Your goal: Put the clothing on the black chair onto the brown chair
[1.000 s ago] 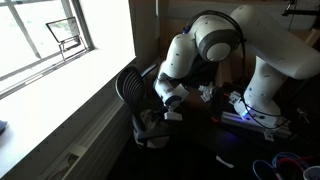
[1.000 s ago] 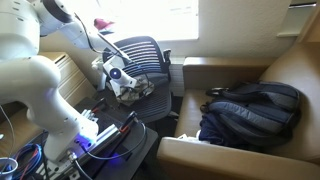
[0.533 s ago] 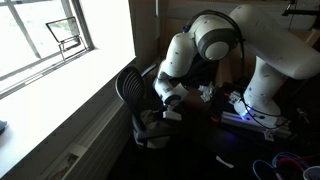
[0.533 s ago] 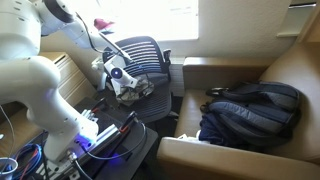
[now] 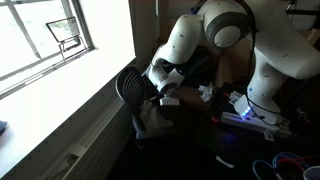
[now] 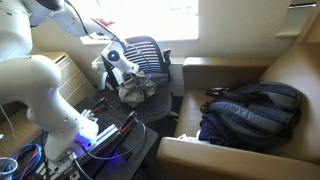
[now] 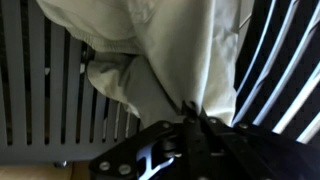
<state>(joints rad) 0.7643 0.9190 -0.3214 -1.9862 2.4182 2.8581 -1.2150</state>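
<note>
Pale grey-white clothing [image 6: 136, 90] hangs bunched just above the seat of the black mesh chair [image 6: 152, 52]. My gripper [image 6: 122, 71] is shut on its top fold. In the wrist view the clothing [image 7: 165, 50] fills the upper middle, pinched between the closed fingertips of the gripper [image 7: 194, 117], with the chair slats [image 7: 40, 90] behind. In an exterior view the gripper [image 5: 165, 96] hovers over the black chair [image 5: 127, 86], the cloth visible beneath it. The brown chair [image 6: 292, 68] stands to the right.
A dark blue backpack [image 6: 246, 112] lies on the brown chair's seat. The robot base [image 6: 50, 105] and a tangle of cables [image 6: 105, 130] sit beside the black chair. A bright window and wall sill [image 5: 60, 70] border the black chair's far side.
The jaws have shut on the clothing and the gripper has risen, pulling the cloth up off the black chair's seat.
</note>
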